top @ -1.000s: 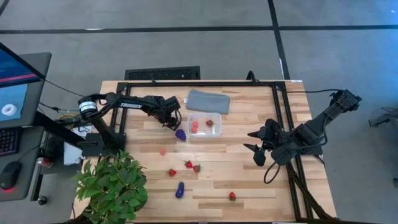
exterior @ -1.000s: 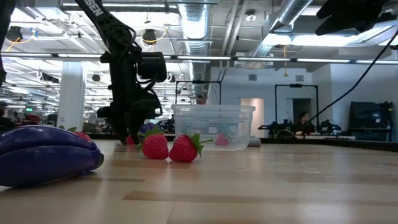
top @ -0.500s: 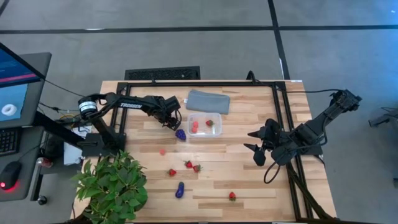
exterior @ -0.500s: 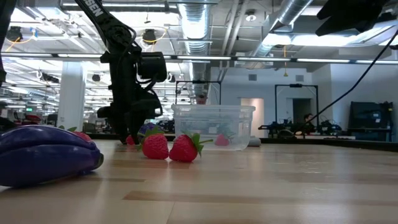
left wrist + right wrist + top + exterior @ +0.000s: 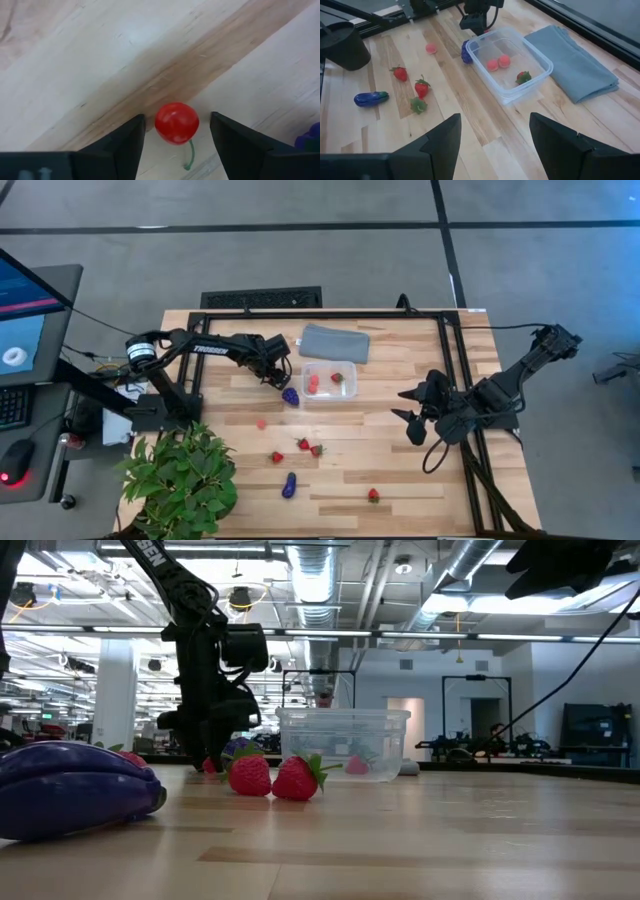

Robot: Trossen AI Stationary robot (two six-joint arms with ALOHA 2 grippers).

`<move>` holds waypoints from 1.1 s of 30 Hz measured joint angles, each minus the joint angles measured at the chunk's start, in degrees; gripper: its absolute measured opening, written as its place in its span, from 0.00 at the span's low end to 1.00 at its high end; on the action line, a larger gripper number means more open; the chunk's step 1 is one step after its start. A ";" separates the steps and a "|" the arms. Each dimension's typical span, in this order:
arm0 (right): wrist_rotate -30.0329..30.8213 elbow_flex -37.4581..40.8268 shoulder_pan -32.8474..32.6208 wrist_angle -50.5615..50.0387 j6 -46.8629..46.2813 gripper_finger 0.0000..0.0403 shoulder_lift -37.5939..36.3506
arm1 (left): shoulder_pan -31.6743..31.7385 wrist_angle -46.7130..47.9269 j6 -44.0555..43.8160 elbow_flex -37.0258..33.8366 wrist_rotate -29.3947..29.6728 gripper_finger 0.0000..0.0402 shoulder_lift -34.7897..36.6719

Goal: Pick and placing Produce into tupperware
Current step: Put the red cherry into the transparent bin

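Note:
My left gripper point(image 5: 272, 378) points down at the table just left of the clear tupperware point(image 5: 329, 381). It is open, and in the left wrist view point(image 5: 177, 116) its fingers stand on either side of a small red cherry point(image 5: 176, 122) without touching it. The box holds two pinkish bits and a strawberry point(image 5: 522, 77). A purple grape bunch point(image 5: 290, 395) lies by the box's near left corner. A pink bit point(image 5: 261, 423), several strawberries point(image 5: 303, 444) and a purple eggplant point(image 5: 289, 485) lie on the wood nearer me. My right gripper point(image 5: 412, 420) waits open over the table's right part.
A folded grey-blue pad point(image 5: 334, 343) lies behind the box. A leafy plant point(image 5: 180, 480) covers the near left corner. A black frame rail point(image 5: 452, 370) runs along the far and right edges. Bare wood lies between the box and my right gripper.

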State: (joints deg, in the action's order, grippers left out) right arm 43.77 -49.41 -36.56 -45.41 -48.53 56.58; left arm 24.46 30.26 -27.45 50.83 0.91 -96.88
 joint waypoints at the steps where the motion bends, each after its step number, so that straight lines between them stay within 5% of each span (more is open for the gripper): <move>1: 0.00 0.00 0.00 0.00 0.02 0.65 0.00 | 0.03 0.00 0.01 0.00 0.00 0.52 0.00; 10: 0.02 0.00 0.00 0.02 0.00 0.65 0.00 | 0.03 0.07 0.09 -0.04 0.91 0.41 -0.04; 33: 0.02 0.00 0.00 0.02 -0.02 0.65 0.00 | 0.01 0.00 0.02 -0.04 0.98 0.40 -0.04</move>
State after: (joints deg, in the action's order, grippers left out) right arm 43.79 -49.41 -36.56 -45.39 -48.56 56.58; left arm 24.47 30.26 -27.43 50.78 1.89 -96.92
